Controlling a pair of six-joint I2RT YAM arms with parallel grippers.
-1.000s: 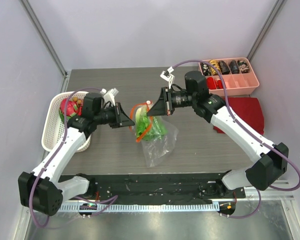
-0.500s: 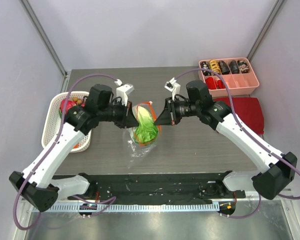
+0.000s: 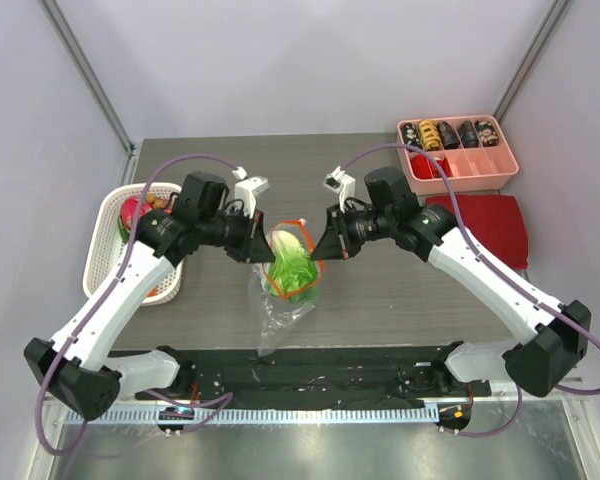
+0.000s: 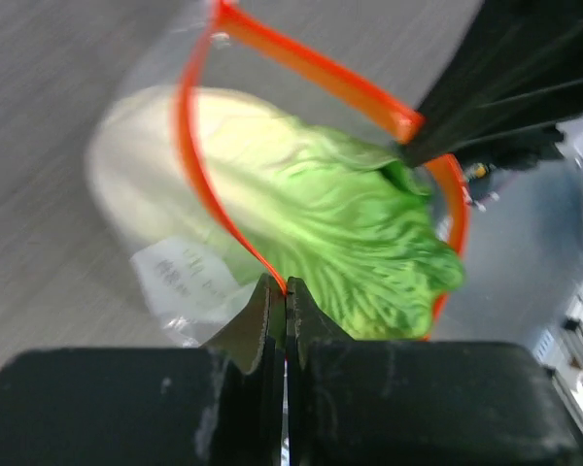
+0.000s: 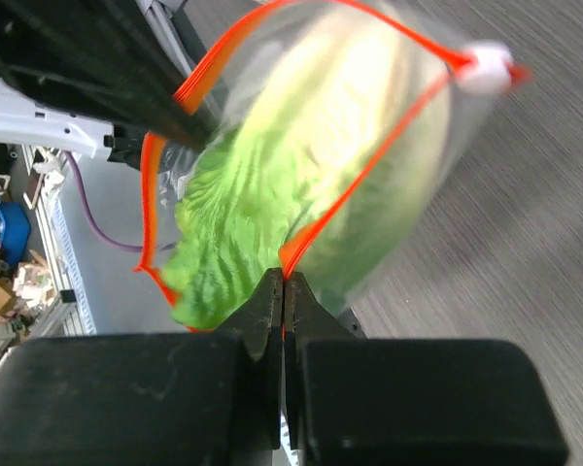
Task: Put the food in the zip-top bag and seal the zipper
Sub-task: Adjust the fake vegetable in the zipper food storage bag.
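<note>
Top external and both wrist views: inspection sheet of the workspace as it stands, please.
Surface: grey wood-grain table, no spills seen.
Job's things: crinkly clear zip-top bag held up by its mouth, open; leafy green lettuce head inside; orange-red zipper strip unsealed; round fruits not made out.
Clutter: white plastic basket with pink dragon fruit, left; pink compartment tray and dark red cloth, right.
Grippers: left gripper shut on zipper strip; right gripper shut on its opposite side.
Cables: purple cables loop over both arms, apart from the bag.
Surroundings: pale enclosure walls; blue bin and cardboard boxes beyond the frame.
</note>
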